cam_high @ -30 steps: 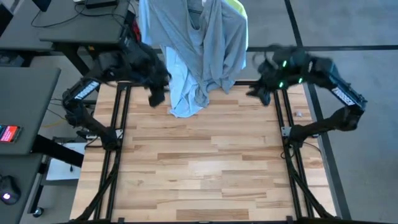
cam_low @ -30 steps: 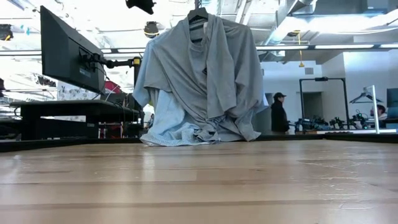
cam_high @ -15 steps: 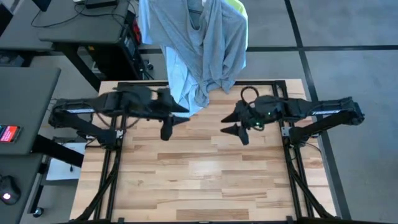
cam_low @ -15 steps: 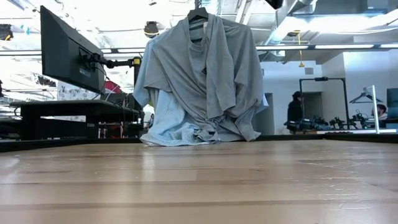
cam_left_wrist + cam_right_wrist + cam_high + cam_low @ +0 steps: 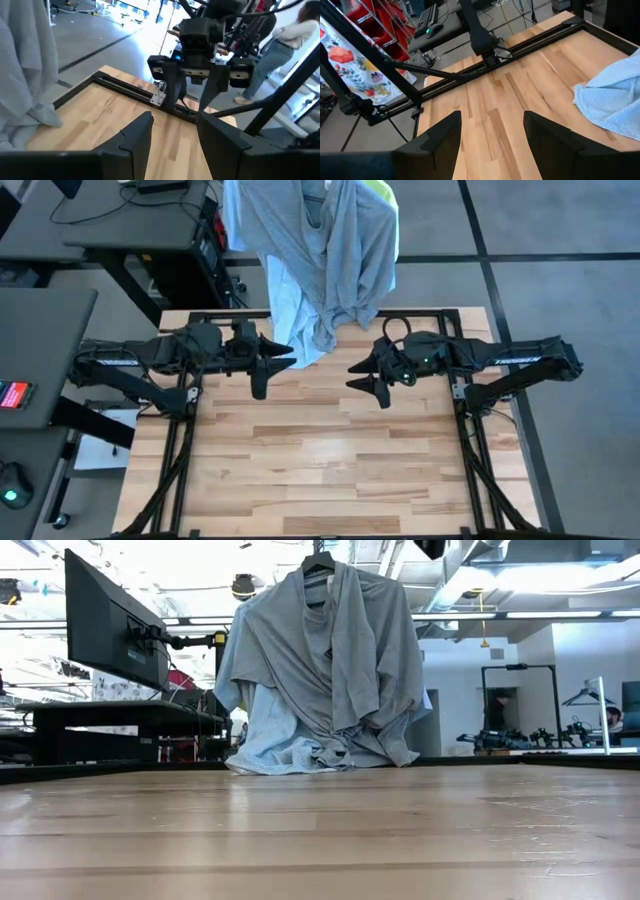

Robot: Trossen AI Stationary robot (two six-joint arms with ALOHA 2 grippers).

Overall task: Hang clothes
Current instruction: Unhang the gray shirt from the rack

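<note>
**Mia:** Where are the clothes?

**Ben:** They hang in a bunch at the back edge of the wooden desk [image 5: 330, 450]. The grey T-shirt [image 5: 335, 250] is on top, on a dark hanger [image 5: 319, 562]. From the low camera, it covers most of the pile.

**Mia:** And the blue one?

**Ben:** The pale blue shirt [image 5: 290, 330] hangs under the grey one. Its bottom end lies crumpled on the desk. The right wrist camera sees that blue cloth resting on the wood.

**Mia:** I see a bit of yellow!

**Ben:** Yes, the yellow T-shirt [image 5: 383, 192] peeks out behind the grey one, at the very top of the high picture. Only a small strip shows.

**Mia:** What are the arms doing?

**Ben:** Both reach in over the back part of the desk and face each other. The left gripper [image 5: 268, 365] is high above the desk. Its fingers [image 5: 137, 137] are spread apart and hold nothing.

**Mia:** And the other one?

**Ben:** The right gripper [image 5: 366, 376] is a little way from the clothes, on the other side. Its fingers [image 5: 442, 137] are wide apart too, with only bare wood between them.

**Mia:** Is anyone around?

**Ben:** A person [image 5: 280, 50] stands past the desk, in the left wrist camera.
</note>
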